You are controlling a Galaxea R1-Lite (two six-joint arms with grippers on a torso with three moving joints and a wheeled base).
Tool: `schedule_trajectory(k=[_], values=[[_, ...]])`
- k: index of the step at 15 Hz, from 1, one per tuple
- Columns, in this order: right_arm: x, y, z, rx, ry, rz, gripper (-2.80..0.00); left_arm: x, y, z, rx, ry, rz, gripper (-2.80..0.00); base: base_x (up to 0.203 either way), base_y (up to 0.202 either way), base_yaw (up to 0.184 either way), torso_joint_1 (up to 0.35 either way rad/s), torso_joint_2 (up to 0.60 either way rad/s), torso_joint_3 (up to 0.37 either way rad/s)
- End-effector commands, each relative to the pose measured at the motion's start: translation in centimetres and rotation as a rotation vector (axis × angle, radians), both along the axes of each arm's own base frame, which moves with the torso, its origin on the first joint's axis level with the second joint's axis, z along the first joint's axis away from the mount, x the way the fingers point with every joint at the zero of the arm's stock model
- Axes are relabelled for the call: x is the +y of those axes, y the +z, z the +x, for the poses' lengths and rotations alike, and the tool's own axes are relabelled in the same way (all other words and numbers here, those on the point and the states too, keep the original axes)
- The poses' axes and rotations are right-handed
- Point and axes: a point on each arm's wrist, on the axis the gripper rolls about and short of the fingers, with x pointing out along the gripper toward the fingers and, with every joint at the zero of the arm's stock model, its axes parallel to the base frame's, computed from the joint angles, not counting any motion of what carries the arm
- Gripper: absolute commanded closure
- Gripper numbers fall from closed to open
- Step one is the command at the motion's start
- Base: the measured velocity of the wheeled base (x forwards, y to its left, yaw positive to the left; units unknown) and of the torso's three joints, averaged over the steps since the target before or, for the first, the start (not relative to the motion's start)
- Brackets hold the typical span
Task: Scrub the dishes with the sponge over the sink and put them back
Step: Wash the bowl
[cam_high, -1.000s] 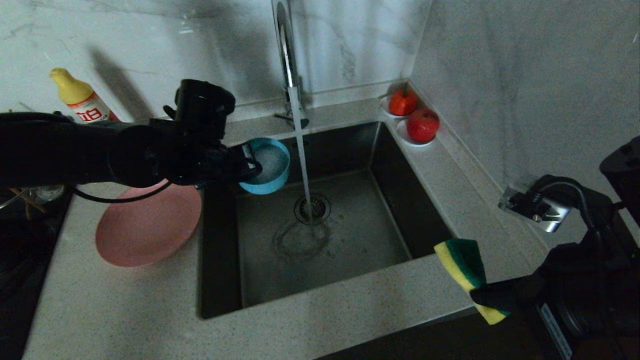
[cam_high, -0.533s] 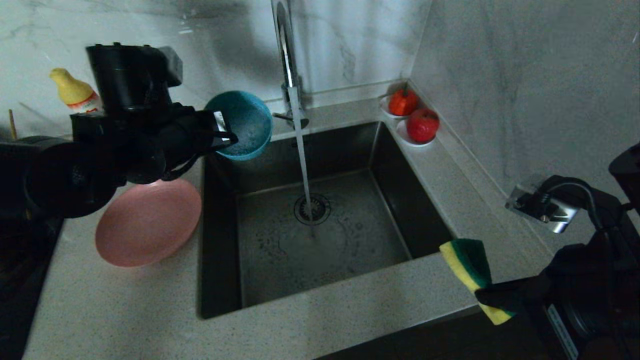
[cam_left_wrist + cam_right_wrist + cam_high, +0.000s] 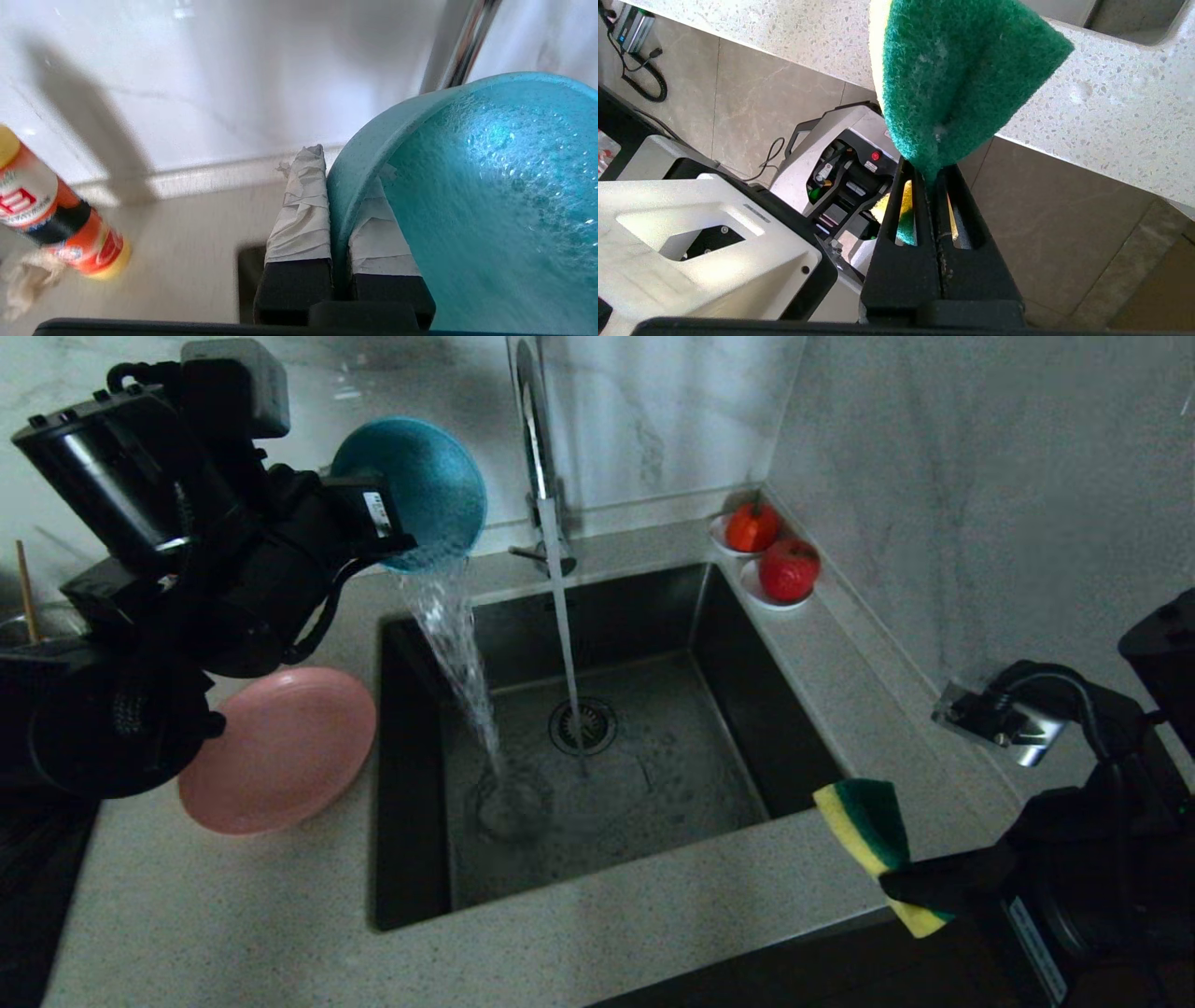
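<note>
My left gripper point(image 3: 397, 537) is shut on the rim of the teal-blue bowl point(image 3: 420, 490), held high over the sink's back left corner and tipped on edge. Water pours out of it into the sink point(image 3: 794, 709). In the left wrist view the taped fingers point(image 3: 301, 205) pinch the bowl point(image 3: 467, 210) wall, one inside and one outside. The pink plate point(image 3: 275, 751) lies on the counter left of the sink. My right gripper point(image 3: 901, 887) hangs off the counter's front right edge, shut on the yellow and green sponge point(image 3: 868, 831); the sponge point(image 3: 957, 79) shows its green face.
The faucet point(image 3: 537, 439) runs a stream onto the drain point(image 3: 583, 723). Two red fruits point(image 3: 773, 553) on white saucers sit at the back right corner. An orange bottle point(image 3: 51, 219) stands by the back wall on the left. A chopstick point(image 3: 26, 590) sticks up at the far left.
My left arm lifted the bowl from beside the water stream up and to the left and rolled it over, so its water now spills into the sink. The right arm stayed put.
</note>
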Motion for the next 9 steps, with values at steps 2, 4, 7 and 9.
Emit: schedule_trajectory(k=[2,4,7,9], values=[[0.2,-0.1,0.2,0.007,0.0,-0.006,0.0,-0.1,0.1,0.1,-0.063,-0.016,0.005,0.0,0.0,0.0,0.0,0.0,0.0,0.0],[0.2,-0.2,0.2,0.009,0.0,-0.008,0.0,-0.1,0.2,-0.2,-0.101,-0.009,0.026,0.0,0.0,0.0,0.0,0.0,0.0,0.0],[0.2,-0.2,0.2,0.009,0.0,-0.008,0.0,0.1,1.1,-0.7,-0.209,0.02,0.052,0.0,0.0,0.0,0.0,0.0,0.0,0.0],[0.2,-0.2,0.2,0.008,0.0,-0.007,0.0,0.3,1.4,-1.2,-0.241,0.019,0.047,0.0,0.0,0.0,0.0,0.0,0.0,0.0]])
